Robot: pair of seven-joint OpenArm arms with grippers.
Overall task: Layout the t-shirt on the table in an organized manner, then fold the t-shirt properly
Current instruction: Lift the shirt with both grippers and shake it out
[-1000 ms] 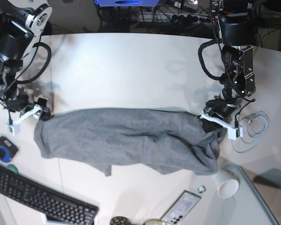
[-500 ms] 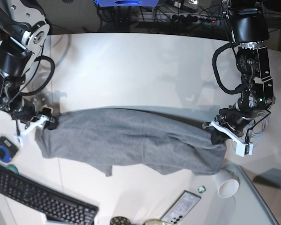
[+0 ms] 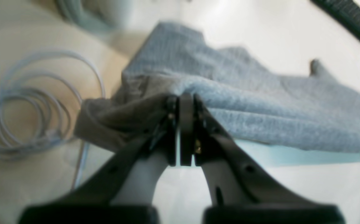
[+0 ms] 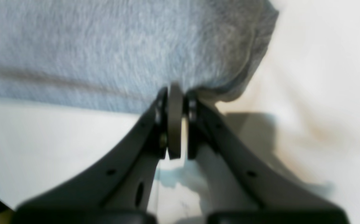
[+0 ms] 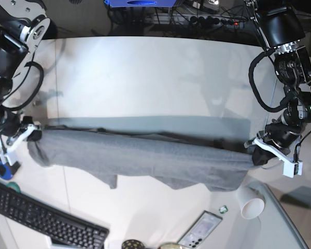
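1. Broadly, the table [image 5: 145, 78] is lying bare across its far half, while the t-shirt [image 5: 145, 155] is stretching as one long grey band across the near half, its long axis running side to side between the two arms.
2. The band is hanging taut along its upper edge and sagging in loose folds along its lower edge, so it looks lifted at the left gripper's end rather than lying flat.
3. The left gripper [image 5: 259, 155] is sitting at the band's end on the base view's right, and in the left wrist view [image 3: 183, 102] its jaws are pressing together on a bunched fold of cloth.
4. The right gripper [image 5: 33, 136] is sitting at the opposite end, and in the right wrist view [image 4: 175, 93] its jaws are closing tight on the fabric edge.
5. Judging from this, each arm is standing equally near its own end, and the cloth is lying inward from both, so the coming spread likely depends on moving both ends together across the long axis, toward the open far side.
6. A coiled cable [image 3: 27, 105] is lying just beside the left gripper's end.
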